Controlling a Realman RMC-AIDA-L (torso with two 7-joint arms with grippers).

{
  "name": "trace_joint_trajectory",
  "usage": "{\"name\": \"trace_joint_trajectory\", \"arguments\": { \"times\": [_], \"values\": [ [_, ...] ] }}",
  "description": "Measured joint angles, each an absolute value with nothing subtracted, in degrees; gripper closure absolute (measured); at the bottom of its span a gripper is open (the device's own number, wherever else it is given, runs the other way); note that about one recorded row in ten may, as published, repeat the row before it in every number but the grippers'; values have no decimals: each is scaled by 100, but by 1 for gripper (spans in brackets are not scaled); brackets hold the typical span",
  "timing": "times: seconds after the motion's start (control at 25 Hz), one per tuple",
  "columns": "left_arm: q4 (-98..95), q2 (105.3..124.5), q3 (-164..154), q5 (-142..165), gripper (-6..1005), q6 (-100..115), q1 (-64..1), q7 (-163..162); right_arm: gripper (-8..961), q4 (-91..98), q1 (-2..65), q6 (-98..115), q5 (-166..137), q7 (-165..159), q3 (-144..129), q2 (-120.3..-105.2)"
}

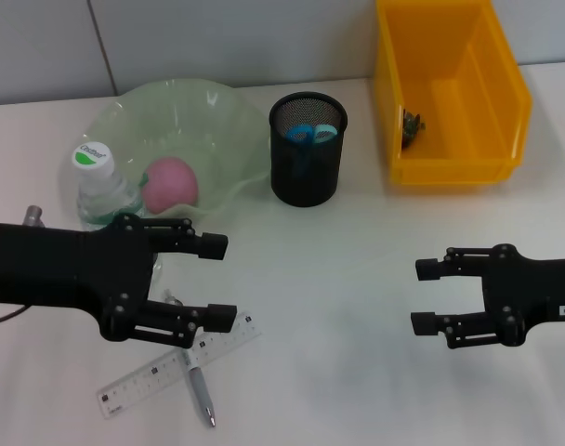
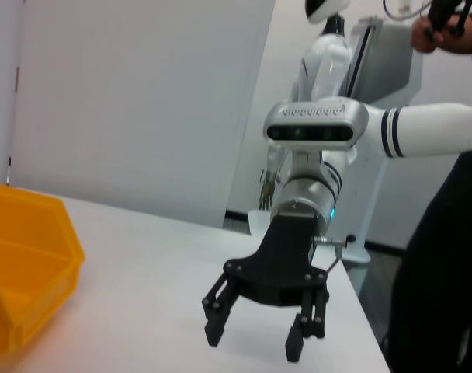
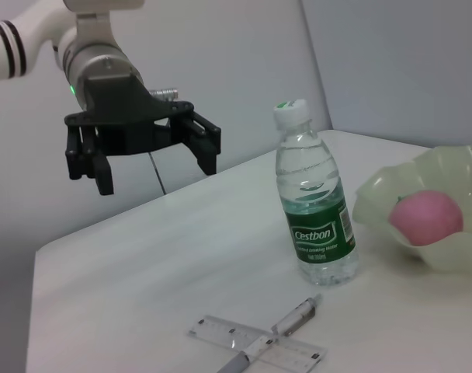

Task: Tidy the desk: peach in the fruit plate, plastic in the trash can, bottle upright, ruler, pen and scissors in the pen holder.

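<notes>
The pink peach (image 1: 171, 181) lies in the pale green fruit plate (image 1: 227, 116). Beside the plate the bottle (image 1: 101, 186) stands upright, seen closer in the right wrist view as bottle (image 3: 314, 210). Blue scissors (image 1: 310, 133) sit in the black mesh pen holder (image 1: 307, 177). A small dark crumpled piece of plastic (image 1: 413, 125) rests inside the yellow bin (image 1: 450, 158). The clear ruler (image 1: 171, 367) and the pen (image 1: 199, 390) lie crossed on the desk near the front. My left gripper (image 1: 221, 282) hovers open well above them. My right gripper (image 1: 422, 296) is open and holds nothing.
The yellow bin stands at the back right, the pen holder between it and the plate. In the left wrist view my right gripper (image 2: 253, 346) hangs over bare white desk near its edge.
</notes>
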State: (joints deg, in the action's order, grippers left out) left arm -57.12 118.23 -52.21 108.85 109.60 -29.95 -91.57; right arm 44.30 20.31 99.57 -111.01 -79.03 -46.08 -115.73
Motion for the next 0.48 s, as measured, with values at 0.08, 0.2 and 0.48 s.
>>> {"name": "trace_joint_trajectory", "arguments": {
  "times": [0.08, 0.2, 0.48],
  "values": [
    [-5988, 11827, -5354, 10906, 185, 10953, -2971, -9375, 178, 4415, 2083, 9918, -11096, -7894, -4576, -11551],
    [-6123, 11828, -5395, 10942, 185, 10952, -2967, -9482, 178, 4411, 2123, 9871, -11083, -7895, -4562, -11548],
    [-6914, 11847, -5806, 11121, 184, 11034, -2942, -9989, 178, 4374, 2323, 9774, -11176, -7940, -4572, -11518]
  ]
}}
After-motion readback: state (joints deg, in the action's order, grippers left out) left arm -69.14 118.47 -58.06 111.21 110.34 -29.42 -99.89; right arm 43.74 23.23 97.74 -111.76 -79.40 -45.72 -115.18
